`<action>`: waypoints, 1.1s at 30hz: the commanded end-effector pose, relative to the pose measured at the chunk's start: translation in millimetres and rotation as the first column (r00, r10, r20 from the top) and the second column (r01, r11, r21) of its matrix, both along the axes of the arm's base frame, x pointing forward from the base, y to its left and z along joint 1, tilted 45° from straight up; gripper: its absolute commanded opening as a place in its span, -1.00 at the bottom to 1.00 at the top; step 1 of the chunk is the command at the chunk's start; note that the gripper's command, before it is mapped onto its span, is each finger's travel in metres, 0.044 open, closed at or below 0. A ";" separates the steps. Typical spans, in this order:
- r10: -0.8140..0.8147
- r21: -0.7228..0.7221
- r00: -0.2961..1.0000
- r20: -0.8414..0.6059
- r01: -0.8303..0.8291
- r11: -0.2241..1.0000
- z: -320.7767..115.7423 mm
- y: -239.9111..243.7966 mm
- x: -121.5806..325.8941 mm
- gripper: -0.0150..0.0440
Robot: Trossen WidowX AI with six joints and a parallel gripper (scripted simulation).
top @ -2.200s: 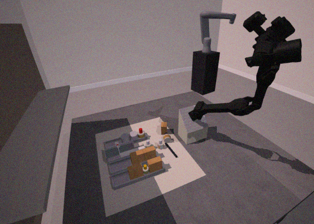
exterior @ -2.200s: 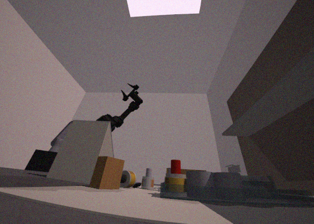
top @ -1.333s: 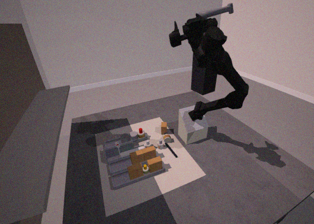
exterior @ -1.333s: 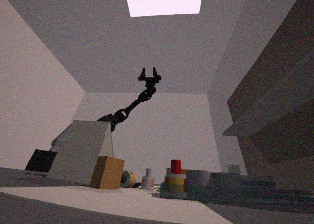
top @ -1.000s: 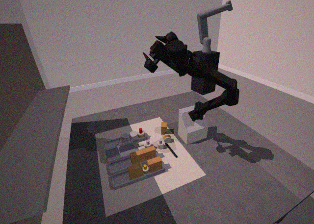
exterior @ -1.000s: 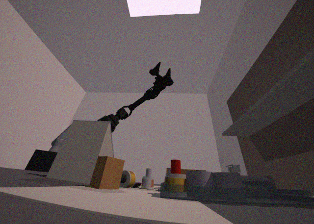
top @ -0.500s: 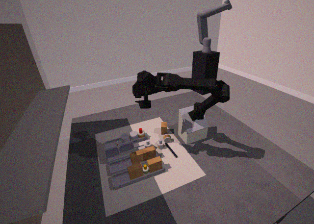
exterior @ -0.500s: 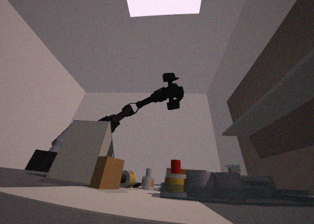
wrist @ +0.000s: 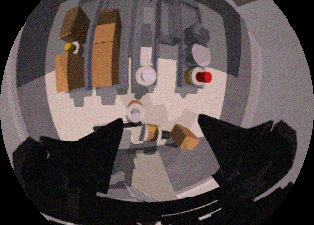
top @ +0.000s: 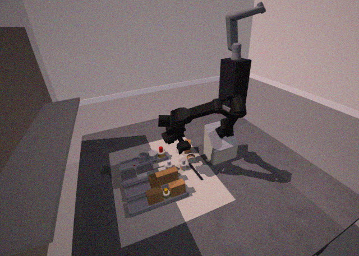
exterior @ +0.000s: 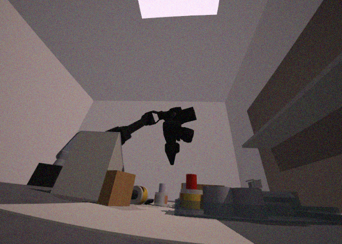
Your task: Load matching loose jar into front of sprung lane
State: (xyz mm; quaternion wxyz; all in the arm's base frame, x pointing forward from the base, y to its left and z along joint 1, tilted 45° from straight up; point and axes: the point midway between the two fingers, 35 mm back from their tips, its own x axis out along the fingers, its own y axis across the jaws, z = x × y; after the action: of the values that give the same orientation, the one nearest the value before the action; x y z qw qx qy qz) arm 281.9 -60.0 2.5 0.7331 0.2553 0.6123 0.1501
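Observation:
My gripper (top: 174,144) (exterior: 171,163) (wrist: 161,119) is open and empty, pointing down high above the loose things. A white-topped jar (top: 169,163) (wrist: 146,76) stands near the front of the lane with the pale strip behind it; its label is hard to read. A loose white-topped jar (top: 183,164) (exterior: 161,198) (wrist: 135,112) with an orange patch stands upright in front of the lanes. A second loose jar (top: 190,157) (exterior: 142,194) (wrist: 150,133), with a yellow-orange band, lies on its side. The pusher plate is not clearly visible.
A loose orange box (top: 189,142) (exterior: 118,188) (wrist: 185,137) stands near the lying jar. A black bar (top: 196,171) lies beside the jars. Neighbouring lanes hold orange boxes, a yellow-capped jar (top: 166,192) (wrist: 74,47) and a red-capped jar (top: 161,152) (exterior: 191,198). A pale bin (top: 224,156) stands near the arm base.

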 end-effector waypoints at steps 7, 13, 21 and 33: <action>0.023 0.188 0.998 -0.059 -0.012 0.982 -8.6 41.0 -18.2 1.00; 0.023 0.190 0.998 -0.059 -0.012 0.982 -29.9 62.8 -14.8 1.00; 0.023 0.191 0.998 -0.058 -0.012 0.982 -35.8 69.9 -12.8 1.00; 0.023 0.191 0.998 -0.059 -0.012 0.981 -51.0 84.4 -9.5 1.00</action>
State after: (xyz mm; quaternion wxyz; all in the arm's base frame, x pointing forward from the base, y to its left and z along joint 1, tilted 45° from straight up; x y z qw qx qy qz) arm 273.5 19.5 -44.7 0.6881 0.3197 0.6180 0.2059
